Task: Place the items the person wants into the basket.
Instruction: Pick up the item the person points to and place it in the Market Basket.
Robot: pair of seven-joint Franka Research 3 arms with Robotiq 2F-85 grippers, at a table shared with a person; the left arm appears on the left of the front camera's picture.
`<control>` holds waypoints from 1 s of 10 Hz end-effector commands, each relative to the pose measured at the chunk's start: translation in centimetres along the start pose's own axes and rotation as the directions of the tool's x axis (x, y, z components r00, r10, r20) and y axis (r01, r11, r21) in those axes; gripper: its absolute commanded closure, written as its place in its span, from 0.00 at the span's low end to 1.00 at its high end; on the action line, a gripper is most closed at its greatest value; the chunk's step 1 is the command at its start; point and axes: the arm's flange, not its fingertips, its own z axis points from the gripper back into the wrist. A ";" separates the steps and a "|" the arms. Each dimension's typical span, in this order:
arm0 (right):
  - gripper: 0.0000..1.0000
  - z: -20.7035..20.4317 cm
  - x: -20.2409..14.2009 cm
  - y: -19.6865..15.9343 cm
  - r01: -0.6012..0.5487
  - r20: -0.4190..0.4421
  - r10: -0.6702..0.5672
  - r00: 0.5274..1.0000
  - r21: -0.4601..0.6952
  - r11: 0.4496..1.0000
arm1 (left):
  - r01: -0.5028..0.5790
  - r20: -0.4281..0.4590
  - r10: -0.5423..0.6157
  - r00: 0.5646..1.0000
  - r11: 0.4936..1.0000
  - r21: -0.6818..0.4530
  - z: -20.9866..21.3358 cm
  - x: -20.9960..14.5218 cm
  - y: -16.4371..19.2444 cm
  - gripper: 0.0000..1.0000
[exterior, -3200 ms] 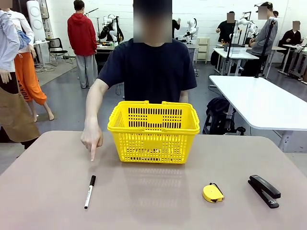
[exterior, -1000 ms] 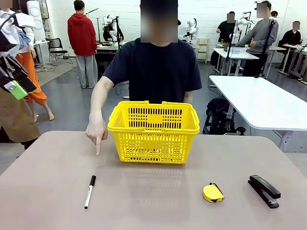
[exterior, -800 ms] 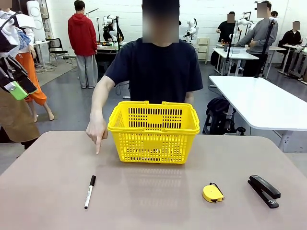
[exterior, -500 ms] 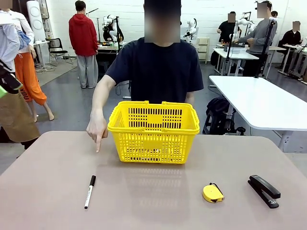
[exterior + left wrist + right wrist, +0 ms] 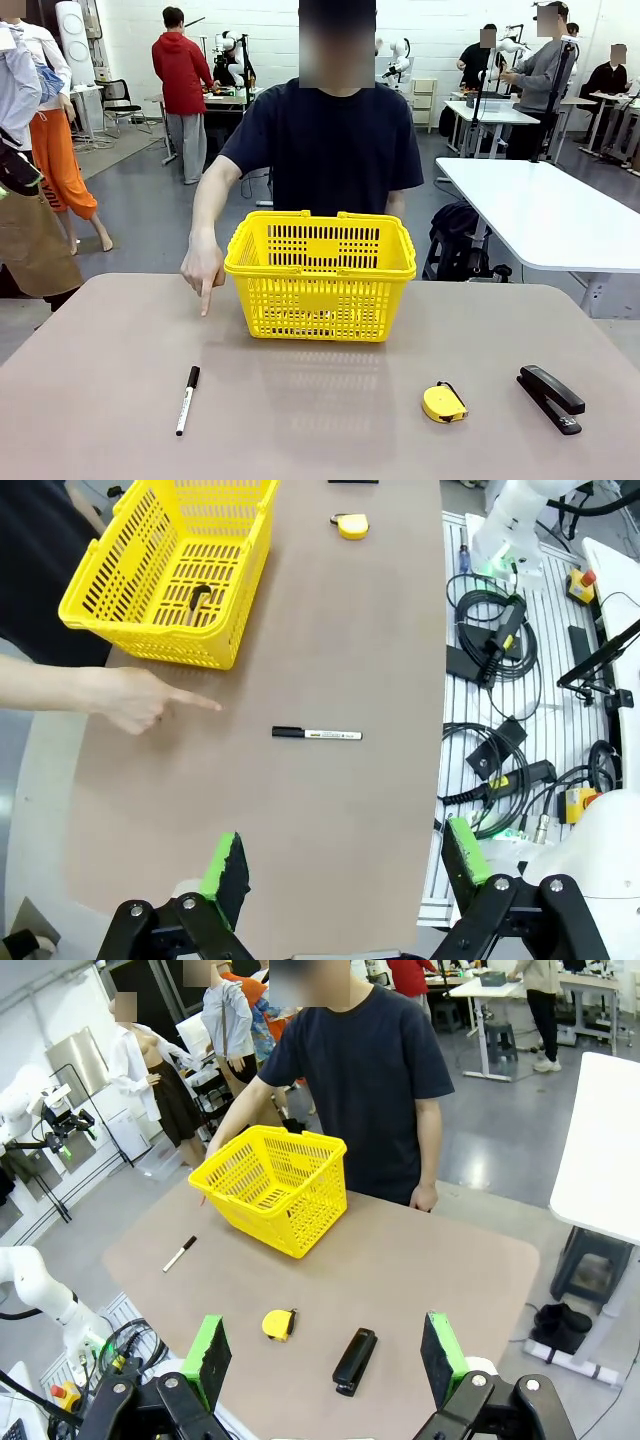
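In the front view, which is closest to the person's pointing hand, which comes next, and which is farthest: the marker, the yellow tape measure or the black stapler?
1. marker: at the left, just on the robot's side of the hand.
2. tape measure: right of the middle.
3. stapler: far right.

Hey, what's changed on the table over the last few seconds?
The person's pointing hand drew back from the black-capped white marker toward the yellow plastic basket. Nothing was grasped or released. Marker, basket, round yellow tape measure and black stapler stayed put.
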 end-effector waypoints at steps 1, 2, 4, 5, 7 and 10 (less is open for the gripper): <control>0.00 -0.1 0.1 -0.1 -0.013 0.022 0.013 1.000 0.013 1.000 | -0.131 -0.106 0.145 0.984 0.983 0.129 -2.4 3.0 -0.7 0.00; 0.00 -0.1 0.1 -0.1 -0.013 0.022 0.013 1.000 0.013 1.000 | -0.170 -0.190 0.212 0.959 0.961 0.218 -4.6 5.4 -1.4 0.00; 0.00 -0.1 0.1 -0.1 -0.013 0.022 0.013 1.000 0.013 1.000 | -0.215 -0.358 0.321 0.877 0.927 0.306 -10.7 7.3 -4.2 0.00; 0.00 -0.1 0.1 -0.1 -0.013 0.022 0.013 1.000 0.013 1.000 | -0.231 -0.387 0.355 0.851 0.915 0.331 -12.7 7.6 -4.2 0.00; 0.00 -0.1 0.1 -0.1 -0.013 0.022 0.013 1.000 0.013 1.000 | -0.382 -0.361 0.510 0.781 0.847 0.371 -16.4 6.6 -3.3 0.00; 0.00 -0.1 0.1 -0.1 -0.013 0.022 0.013 1.000 0.013 1.000 | -0.381 -0.284 0.480 0.830 0.860 0.338 -18.1 6.0 -4.0 0.00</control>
